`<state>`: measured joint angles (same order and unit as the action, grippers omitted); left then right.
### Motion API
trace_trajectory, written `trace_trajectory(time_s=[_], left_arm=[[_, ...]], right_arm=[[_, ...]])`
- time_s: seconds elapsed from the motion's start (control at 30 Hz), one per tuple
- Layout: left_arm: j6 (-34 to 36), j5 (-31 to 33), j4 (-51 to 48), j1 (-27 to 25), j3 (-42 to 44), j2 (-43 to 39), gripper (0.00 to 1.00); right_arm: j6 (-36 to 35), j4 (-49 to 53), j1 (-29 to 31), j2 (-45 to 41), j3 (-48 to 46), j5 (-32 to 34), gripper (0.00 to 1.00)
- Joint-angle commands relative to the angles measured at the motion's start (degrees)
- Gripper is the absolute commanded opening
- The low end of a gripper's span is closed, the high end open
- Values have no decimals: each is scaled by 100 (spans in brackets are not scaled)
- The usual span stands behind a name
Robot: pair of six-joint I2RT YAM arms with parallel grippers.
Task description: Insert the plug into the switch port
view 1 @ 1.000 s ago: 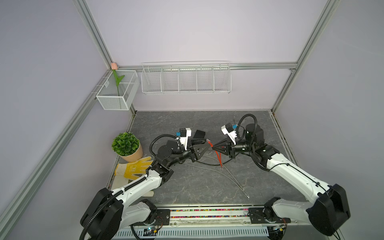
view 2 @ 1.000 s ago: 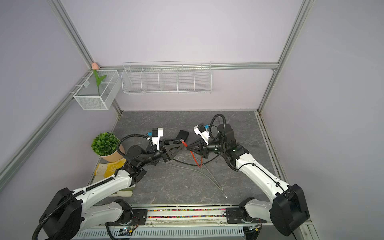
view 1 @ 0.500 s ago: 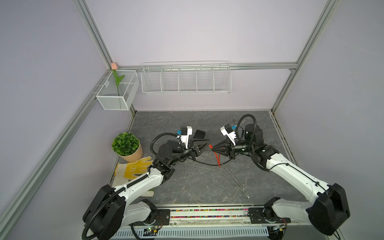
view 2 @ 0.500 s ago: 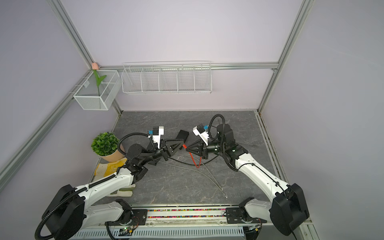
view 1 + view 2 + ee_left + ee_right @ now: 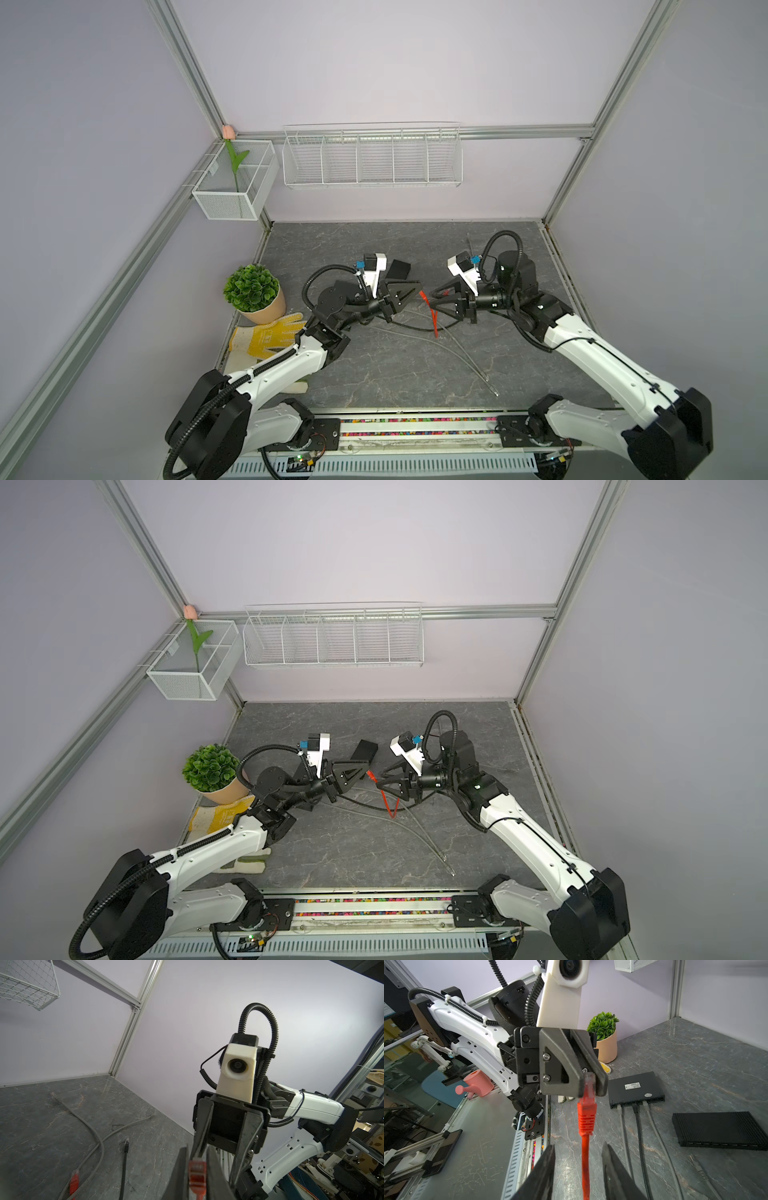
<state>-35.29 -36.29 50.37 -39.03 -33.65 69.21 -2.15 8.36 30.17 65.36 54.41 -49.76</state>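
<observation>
L gripper [image 5: 589,1084] clamps the red plug [image 5: 586,1109] tight over the table [image 5: 695,1053] centre; R gripper [image 5: 579,1145], jaws parted, straddles its cord [image 5: 585,1167], apparently w/o touching. The switch [image 5: 636,1089], three cables [image 5: 638,1136] plugged in, lies nearer the left edge.

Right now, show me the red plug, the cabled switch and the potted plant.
red plug [image 5: 586,1113]: right wrist view, boot.
cabled switch [image 5: 635,1093]: right wrist view, top face.
potted plant [image 5: 251,286]: in a top view, leaves.

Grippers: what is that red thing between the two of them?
A red plug on its cable. The left gripper is shut on the plug's tip; the cable hangs between the right gripper's open jaws. The right wrist view shows it.
</observation>
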Motion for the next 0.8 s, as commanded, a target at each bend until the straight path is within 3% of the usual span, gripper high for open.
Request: trace_trajectory(time_s=[0.0,0.27,0.77], left_arm=[[92,-115,0,-26,-195,-102,5],[172,-176,-88,-35,-179,-141,2],[182,-238,-140,-53,-202,-146,0]], right_arm=[[-999,1203,156,-2,405,384,41],[-1344,1779,200,487,870,402,34],[-1348,1716,283,691,978,200,21]])
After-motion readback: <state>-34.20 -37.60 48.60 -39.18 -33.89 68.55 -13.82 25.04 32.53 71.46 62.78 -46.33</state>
